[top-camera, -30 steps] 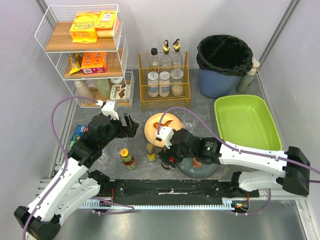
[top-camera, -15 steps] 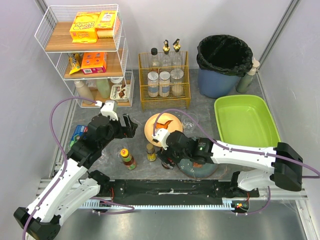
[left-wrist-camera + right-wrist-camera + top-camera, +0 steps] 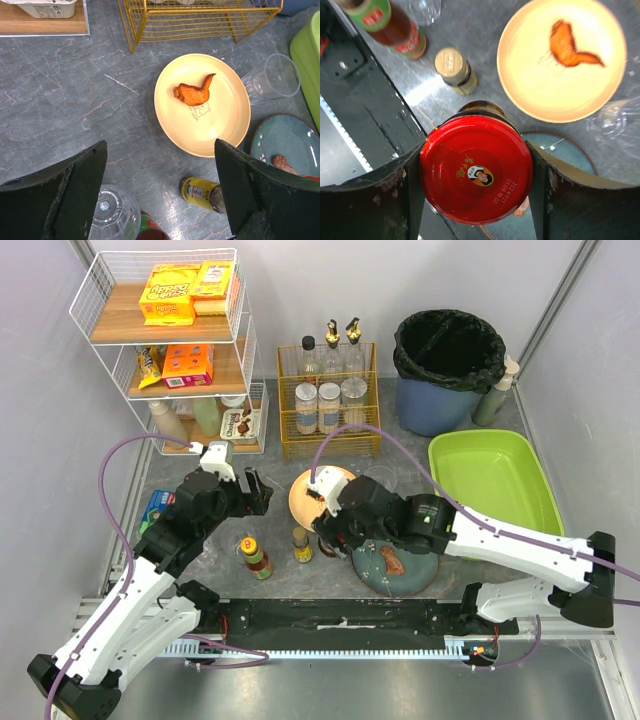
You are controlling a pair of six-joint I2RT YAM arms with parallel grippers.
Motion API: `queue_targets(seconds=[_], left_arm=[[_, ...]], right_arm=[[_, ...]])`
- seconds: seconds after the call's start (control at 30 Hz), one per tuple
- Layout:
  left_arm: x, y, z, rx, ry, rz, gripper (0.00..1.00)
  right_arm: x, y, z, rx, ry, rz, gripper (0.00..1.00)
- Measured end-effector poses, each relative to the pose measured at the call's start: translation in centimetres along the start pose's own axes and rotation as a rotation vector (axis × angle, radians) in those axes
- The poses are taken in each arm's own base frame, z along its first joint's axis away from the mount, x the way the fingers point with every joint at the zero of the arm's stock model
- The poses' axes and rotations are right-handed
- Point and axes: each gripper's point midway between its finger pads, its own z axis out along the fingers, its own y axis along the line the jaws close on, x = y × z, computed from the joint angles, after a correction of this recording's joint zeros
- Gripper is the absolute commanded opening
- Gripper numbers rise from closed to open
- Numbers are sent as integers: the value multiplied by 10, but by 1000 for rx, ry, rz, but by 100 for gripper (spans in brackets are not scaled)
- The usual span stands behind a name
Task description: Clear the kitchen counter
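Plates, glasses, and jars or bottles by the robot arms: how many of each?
Plates: 2 (yellow plate, blue plate)
Jars and bottles: 3 (red-lid jar, yellow-cap jar, green-label bottle)
Glasses: 2 (glass by the yellow plate, glass by the green-label bottle)
Total: 7

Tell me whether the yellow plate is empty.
No, an orange fried chicken wing lies in the middle of the yellow plate.

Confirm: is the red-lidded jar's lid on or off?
On: the red lid caps the jar held in the right end effector.
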Motion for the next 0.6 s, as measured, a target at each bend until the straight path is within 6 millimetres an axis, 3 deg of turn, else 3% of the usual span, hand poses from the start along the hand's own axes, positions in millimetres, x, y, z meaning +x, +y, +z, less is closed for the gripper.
queue_targets(seconds=[0.17,0.33,0.47,0.6], left_arm=[[3,4,0,-22,8,2,92],[4,11,-2,-58,12,5,92],[1,15,-5,-76,-8,4,92],[-1,17,-9,-82,-21,2,92]], right_arm=[[-48,-11,-31,70,-110,21,9],[-79,-37,-52,206,-160,42,10],[-105,-69,-45,308,-173,88,9],[-122,-129,-23,398,-158,179,8]])
